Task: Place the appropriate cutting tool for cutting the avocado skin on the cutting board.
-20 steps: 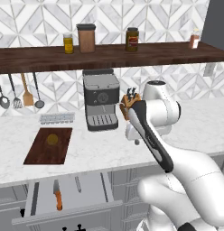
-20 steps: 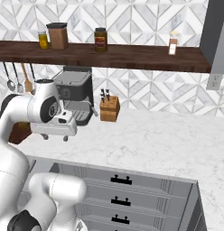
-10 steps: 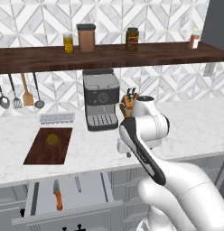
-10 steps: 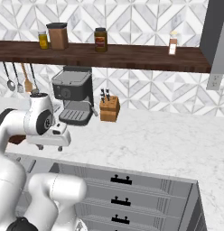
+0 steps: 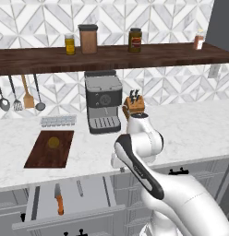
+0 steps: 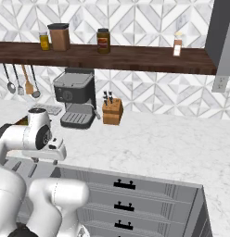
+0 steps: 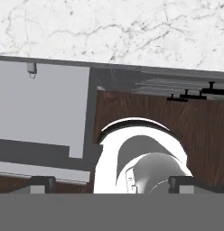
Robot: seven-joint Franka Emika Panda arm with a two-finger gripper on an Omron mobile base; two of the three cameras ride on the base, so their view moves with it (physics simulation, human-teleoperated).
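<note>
knife (image 5: 58, 204) in open drawer (image 5: 70, 196) — left base view

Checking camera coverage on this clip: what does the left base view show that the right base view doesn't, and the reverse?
Left base view: the open drawer holding the orange-handled knife, and the cutting board with the avocado on it. Right base view: the column of closed drawer fronts under the counter. Both: the coffee machine, the knife block and the shelf with jars.

Orange-handled knife (image 5: 58, 204), olive-green avocado (image 5: 53, 142) on dark brown board (image 5: 40, 157), white-veined marble counter (image 5: 190, 124).
</note>
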